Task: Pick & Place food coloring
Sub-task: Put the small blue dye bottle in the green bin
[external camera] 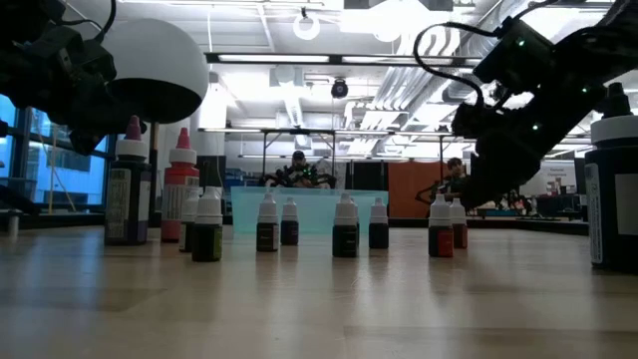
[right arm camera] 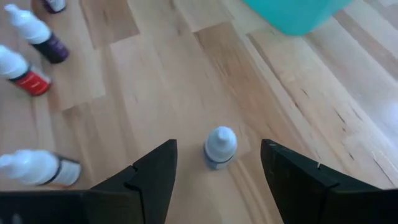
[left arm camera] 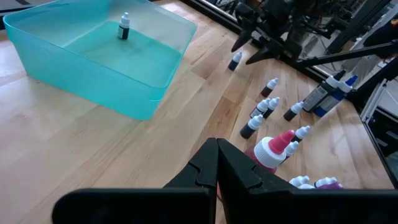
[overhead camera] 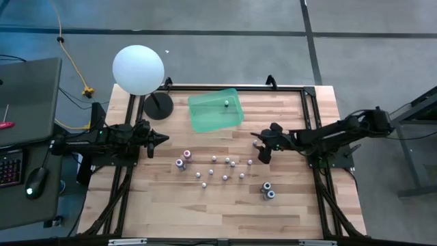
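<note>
Several tiny white-capped food coloring bottles [overhead camera: 225, 171] stand upright on the wooden table, with two larger ones [overhead camera: 183, 160] to their left and two [overhead camera: 269, 190] to their right. One small bottle [overhead camera: 226, 104] stands inside the teal bin [overhead camera: 205, 119]. My right gripper [right arm camera: 219, 147] is open and hangs over one small bottle [right arm camera: 219, 148], a finger on either side without touching it; the high view shows this gripper [overhead camera: 260, 149] right of the bin's near corner. My left gripper [left arm camera: 216, 152] is shut and waits at the table's left [overhead camera: 161, 139].
A big white globe [overhead camera: 138, 68] on a black round base [overhead camera: 158, 106] stands at the far left of the table, beside the bin. A black frame runs along the table's edges [overhead camera: 311, 116]. Bare wood lies near the front edge [overhead camera: 218, 215]. People sit in the room behind [external camera: 299, 170].
</note>
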You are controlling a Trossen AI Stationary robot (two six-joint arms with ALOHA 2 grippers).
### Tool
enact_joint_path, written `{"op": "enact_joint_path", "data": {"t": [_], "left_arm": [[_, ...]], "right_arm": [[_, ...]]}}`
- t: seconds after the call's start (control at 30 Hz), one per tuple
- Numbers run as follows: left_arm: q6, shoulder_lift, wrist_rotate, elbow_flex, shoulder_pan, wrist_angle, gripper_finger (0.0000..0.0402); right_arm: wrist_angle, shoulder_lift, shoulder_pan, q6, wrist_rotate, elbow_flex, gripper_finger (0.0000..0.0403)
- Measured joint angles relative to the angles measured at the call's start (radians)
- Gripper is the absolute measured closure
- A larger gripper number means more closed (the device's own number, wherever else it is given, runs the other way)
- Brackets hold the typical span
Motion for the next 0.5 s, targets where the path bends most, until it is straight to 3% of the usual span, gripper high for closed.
{"op": "enact_joint_path", "data": {"t": [0.33,0.5], "left_arm": [[0.000,0.000,0.000,0.000,0.000,0.000,0.0401],[0.000,0.000,0.000,0.000,0.000,0.000,0.0401]], "right_arm": [[0.057,0.056,-0.035,0.012,-0.069,0.000,0.0198],[0.055,0.056,-0.035,0.012,-0.050,0.000,0.0224]]}}
